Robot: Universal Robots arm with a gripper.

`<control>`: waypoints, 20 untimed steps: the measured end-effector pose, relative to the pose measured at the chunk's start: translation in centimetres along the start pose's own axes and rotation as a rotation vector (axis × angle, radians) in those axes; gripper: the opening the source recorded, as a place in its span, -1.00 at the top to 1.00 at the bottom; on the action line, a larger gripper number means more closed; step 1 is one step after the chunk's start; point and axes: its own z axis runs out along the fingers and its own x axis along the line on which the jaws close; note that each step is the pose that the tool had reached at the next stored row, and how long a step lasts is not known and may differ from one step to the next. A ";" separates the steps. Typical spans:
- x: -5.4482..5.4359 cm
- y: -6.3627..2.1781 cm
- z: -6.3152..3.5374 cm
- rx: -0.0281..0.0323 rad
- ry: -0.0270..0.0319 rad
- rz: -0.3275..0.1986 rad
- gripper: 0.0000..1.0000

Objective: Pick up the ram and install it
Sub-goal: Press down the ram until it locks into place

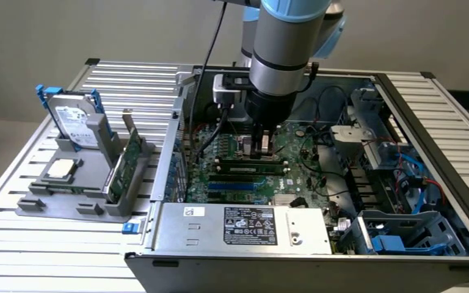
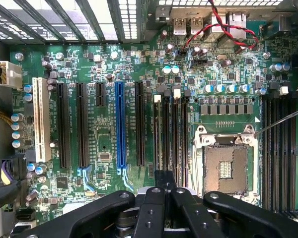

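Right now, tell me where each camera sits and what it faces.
Exterior view: off the arm, raised, looking down at the open computer case; the arm and tool show over the motherboard.
Wrist view: on the wrist, facing the motherboard; shut tool shows.
Shared: motherboard, tool.

The motherboard (image 2: 114, 124) is green, with black slots, 1 blue slot (image 2: 120, 124) and 1 white slot (image 2: 39, 119). The ram (image 1: 251, 160) is a green stick with dark chips. The gripper (image 2: 164, 184) is black; the arm (image 1: 282, 43) above it is grey with a light blue cap. At 9 o'clock from the case, the hard drive (image 1: 76, 125) is silver with blue rails, on a grey stand (image 1: 71, 204). The table (image 1: 39, 244) has silver stripes.
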 end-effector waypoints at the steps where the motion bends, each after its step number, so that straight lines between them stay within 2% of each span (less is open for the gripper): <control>1: 0.0 0.00 0.00 0.0000 0.0000 0.000 0.79; 8: 0.0 0.00 0.00 0.0003 -0.0002 0.005 0.79; 20: 0.0 0.00 0.04 0.0104 -0.0083 0.179 0.79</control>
